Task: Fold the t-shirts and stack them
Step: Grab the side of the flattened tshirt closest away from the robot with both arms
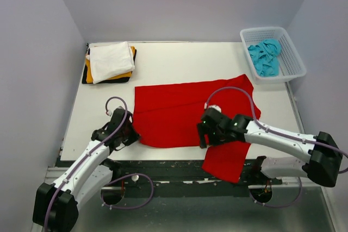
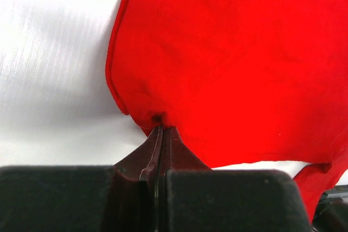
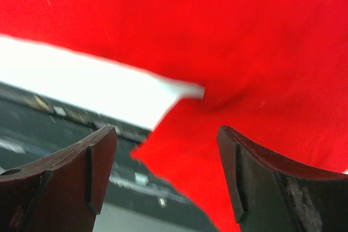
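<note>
The left gripper (image 2: 160, 127) is pinched fully closed on the hem of the red t-shirt (image 1: 174, 113), at the shirt's near left corner. Its two fingers (image 2: 142, 158) press together with a small pucker of cloth caught at their tips. From above, this gripper sits right at the shirt's left edge, low over the counter (image 1: 185, 61). The right gripper (image 3: 166, 134) is spread wide and grips nothing. It is poised over the shirt's near edge, right of the shirt's middle, where the body meets a sleeve. Red cloth fills the gap between its fingers (image 3: 81, 161), but whether they touch the cloth cannot be told. The red t-shirt lies spread flat across the middle of the counter, with its near right sleeve hanging over the counter's front edge. Beyond the shirt's far left corner, close to it, is a folded stack. The white t-shirt (image 1: 110, 61) is on top, the orange t-shirt (image 1: 87, 71) shows under it, and the black t-shirt (image 1: 106, 81) is at the bottom. Beyond the shirt's far right corner stands a white lattice basket (image 1: 296, 61), close to that corner. The turquoise t-shirt (image 1: 265, 57) is crumpled inside it.
</note>
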### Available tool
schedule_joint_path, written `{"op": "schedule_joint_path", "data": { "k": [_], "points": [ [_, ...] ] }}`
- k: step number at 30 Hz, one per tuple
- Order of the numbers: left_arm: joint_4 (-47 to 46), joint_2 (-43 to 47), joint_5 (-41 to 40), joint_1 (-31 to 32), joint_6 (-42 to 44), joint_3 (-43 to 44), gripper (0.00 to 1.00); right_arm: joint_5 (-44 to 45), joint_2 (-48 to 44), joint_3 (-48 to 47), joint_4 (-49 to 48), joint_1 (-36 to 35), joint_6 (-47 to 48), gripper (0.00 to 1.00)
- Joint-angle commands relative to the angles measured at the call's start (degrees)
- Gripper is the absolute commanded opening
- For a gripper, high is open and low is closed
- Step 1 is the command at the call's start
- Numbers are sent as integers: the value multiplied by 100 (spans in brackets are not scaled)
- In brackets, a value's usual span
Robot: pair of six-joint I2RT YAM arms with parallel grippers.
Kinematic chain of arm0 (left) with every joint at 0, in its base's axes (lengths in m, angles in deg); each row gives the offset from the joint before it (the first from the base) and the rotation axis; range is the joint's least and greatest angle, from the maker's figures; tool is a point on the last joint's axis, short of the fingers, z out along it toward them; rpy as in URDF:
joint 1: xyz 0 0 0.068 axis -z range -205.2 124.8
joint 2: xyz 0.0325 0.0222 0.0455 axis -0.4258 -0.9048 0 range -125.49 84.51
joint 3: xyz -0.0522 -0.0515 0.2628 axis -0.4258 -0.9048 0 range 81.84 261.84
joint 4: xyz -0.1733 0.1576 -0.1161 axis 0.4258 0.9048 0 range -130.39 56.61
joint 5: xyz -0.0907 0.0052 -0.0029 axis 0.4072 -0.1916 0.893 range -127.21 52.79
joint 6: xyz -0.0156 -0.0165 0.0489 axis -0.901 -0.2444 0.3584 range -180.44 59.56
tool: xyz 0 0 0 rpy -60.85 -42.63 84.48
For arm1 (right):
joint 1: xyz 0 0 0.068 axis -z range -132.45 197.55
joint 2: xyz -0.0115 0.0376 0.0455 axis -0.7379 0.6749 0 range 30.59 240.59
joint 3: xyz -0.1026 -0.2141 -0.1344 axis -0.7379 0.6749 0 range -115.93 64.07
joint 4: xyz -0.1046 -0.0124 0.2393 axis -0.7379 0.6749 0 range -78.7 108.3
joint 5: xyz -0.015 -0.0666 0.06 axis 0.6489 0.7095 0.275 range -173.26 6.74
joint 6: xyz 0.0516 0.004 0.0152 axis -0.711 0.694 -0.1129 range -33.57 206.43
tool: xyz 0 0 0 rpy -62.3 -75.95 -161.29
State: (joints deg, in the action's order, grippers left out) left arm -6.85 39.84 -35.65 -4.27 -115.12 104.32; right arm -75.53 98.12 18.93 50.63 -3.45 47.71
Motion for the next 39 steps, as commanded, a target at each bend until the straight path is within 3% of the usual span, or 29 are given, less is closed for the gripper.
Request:
{"op": "schedule_joint_path", "data": {
  "k": [1,8,14,17,26,33,39],
  "points": [
    [-94,-48,104,17,158,128,0,-54,228,69,1706,-955,-809,79],
    [-64,-65,19,15,180,108,0,-1697,182,748,1282,-1466,-667,69],
    [-113,-141,18,12,167,125,0,-1293,844,802,1436,-1738,-758,64],
    [-115,-159,25,17,176,142,0,-976,934,899,1446,-1744,-947,57],
    [-146,-159,2,15,201,160,0,-1104,1075,1340,1040,-1738,-1235,49],
    [-81,-18,-34,17,185,217,0,-368,1106,868,1304,-1740,-1395,3],
    [-130,69,-43,16,211,259,0,1554,786,-117,2258,-1712,-2225,1]
  ]
}}
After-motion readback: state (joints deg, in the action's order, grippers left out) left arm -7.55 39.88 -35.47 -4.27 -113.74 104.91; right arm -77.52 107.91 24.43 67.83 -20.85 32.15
